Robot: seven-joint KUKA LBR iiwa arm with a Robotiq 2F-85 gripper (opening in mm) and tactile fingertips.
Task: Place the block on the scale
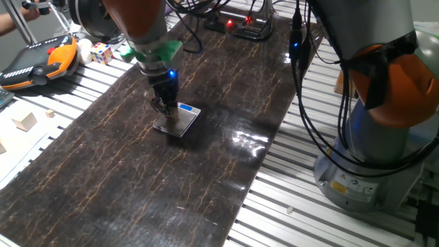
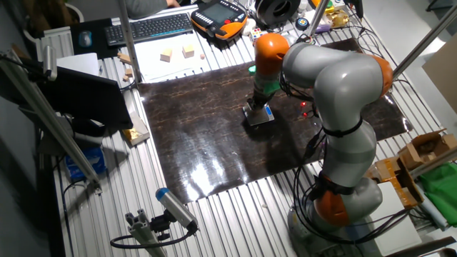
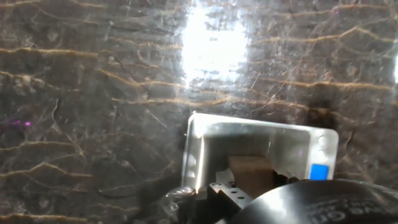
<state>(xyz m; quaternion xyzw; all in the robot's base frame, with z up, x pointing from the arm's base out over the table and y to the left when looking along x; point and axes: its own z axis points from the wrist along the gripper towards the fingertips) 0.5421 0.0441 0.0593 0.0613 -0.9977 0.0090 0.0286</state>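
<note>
The silver-grey scale (image 1: 181, 122) lies on the dark marbled mat, its blue display strip at the far end; it also shows in the other fixed view (image 2: 261, 117) and the hand view (image 3: 261, 140). The tiny tan block (image 3: 252, 171) sits at the scale's platform, right against a metal finger (image 3: 225, 188). My gripper (image 1: 163, 108) stands straight down over the left side of the scale, its fingers close together around the block. In the fixed views the fingers hide the block. I cannot tell whether the block rests on the platform or hangs just above it.
A Rubik's cube (image 1: 101, 53) and an orange teach pendant (image 1: 41, 62) lie at the back left off the mat. Pale wooden blocks (image 1: 26, 121) sit on the slatted table at the left. The arm's base (image 1: 370, 137) and cables stand at the right.
</note>
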